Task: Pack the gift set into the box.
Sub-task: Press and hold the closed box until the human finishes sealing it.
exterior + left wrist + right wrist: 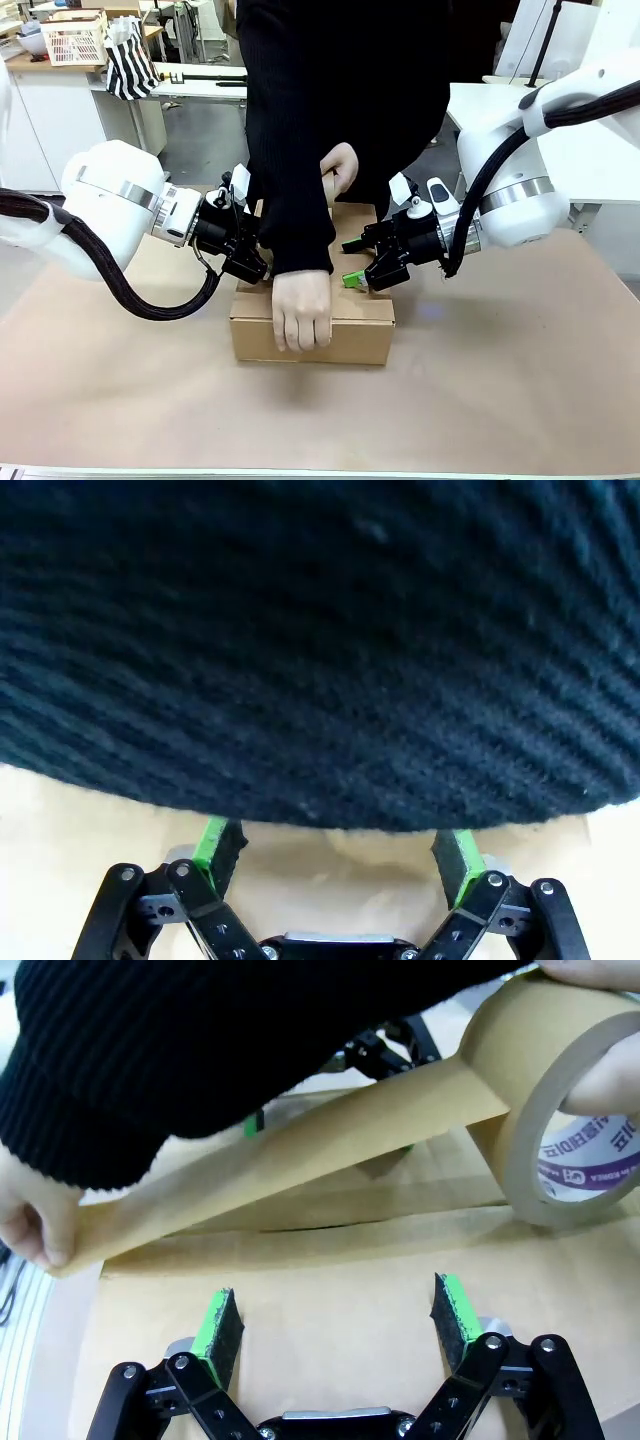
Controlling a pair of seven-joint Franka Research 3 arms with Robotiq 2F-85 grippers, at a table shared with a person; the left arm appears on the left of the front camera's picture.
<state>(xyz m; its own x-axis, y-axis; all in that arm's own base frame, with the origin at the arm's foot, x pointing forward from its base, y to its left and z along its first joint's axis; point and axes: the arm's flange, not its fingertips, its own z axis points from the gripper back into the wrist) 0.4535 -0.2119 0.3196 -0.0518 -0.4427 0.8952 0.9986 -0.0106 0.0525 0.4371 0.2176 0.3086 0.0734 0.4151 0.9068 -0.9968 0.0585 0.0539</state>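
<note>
Left gripper (250, 262) at the left side of the box (360, 335), hard against a black ribbed sleeve (295, 180). In the left wrist view, green pads (216, 845) set wide apart, nothing between them, pale cardboard below and the dark sleeve (320, 640) just ahead.

Brown cardboard box at mid-table on the tan table cover (520, 390), top flaps folded down flat. Gift set not visible; box closed. One hand (303, 312) of the person pressed flat on the near edge of the box top, fingers curled over the front wall. Other hand (340, 168) at the far edge of the box.

In the right wrist view, a roll of brown packing tape (560, 1110) held at upper right, a strip of tape (290, 1175) stretched from it across the box top (340, 1330) to fingers (30, 1215) pinching its free end at the left.

Right gripper (362, 277) at the right side of the box, fingers over the flap. Green pads (452, 1310) spread wide, gripping nothing, flat cardboard between and beneath them. Whether the tips touch the flap cannot be told.
</note>
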